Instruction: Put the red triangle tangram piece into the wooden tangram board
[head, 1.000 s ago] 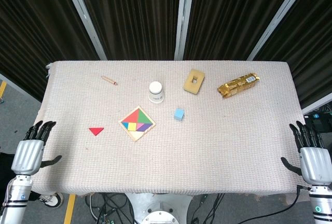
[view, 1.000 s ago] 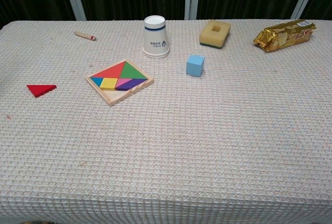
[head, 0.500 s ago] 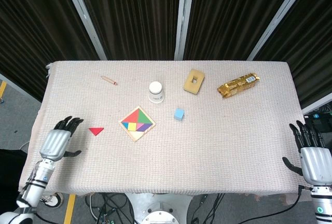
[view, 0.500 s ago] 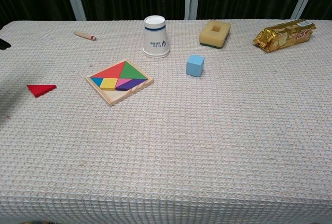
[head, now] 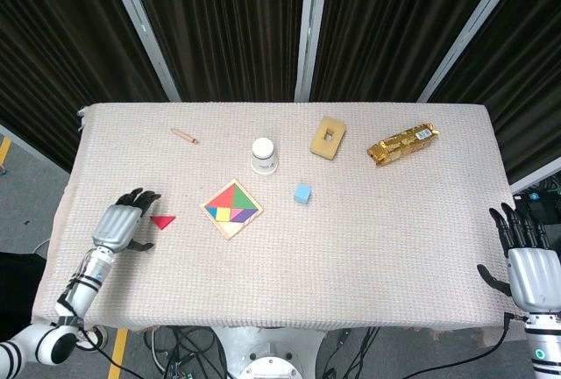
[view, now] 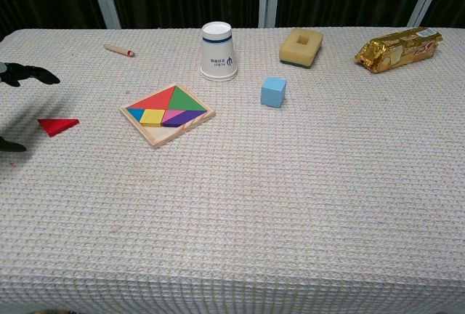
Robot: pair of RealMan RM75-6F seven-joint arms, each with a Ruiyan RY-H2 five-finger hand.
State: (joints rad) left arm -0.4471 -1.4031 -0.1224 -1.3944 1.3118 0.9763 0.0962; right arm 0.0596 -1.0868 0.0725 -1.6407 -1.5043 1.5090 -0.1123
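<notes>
The red triangle tangram piece (head: 163, 219) (view: 58, 126) lies flat on the cloth, left of the wooden tangram board (head: 231, 209) (view: 168, 114). The board holds several coloured pieces, with a bare wooden gap at its near corner. My left hand (head: 118, 225) hovers open just left of the triangle, fingers spread, their dark tips beyond its far edge; only the fingertips (view: 29, 75) show in the chest view. My right hand (head: 529, 265) hangs open off the table's right edge, holding nothing.
An upside-down paper cup (head: 264, 155) stands behind the board, a blue cube (head: 302, 193) to its right. At the back lie a yellow sponge (head: 328, 138), a gold foil packet (head: 401, 143) and a wooden stick (head: 184, 136). The table's left edge (head: 61, 212) runs beside my left hand.
My left hand has moved from off the table's left edge rightwards over the cloth, up to the red triangle. The right hand and all objects stayed put.
</notes>
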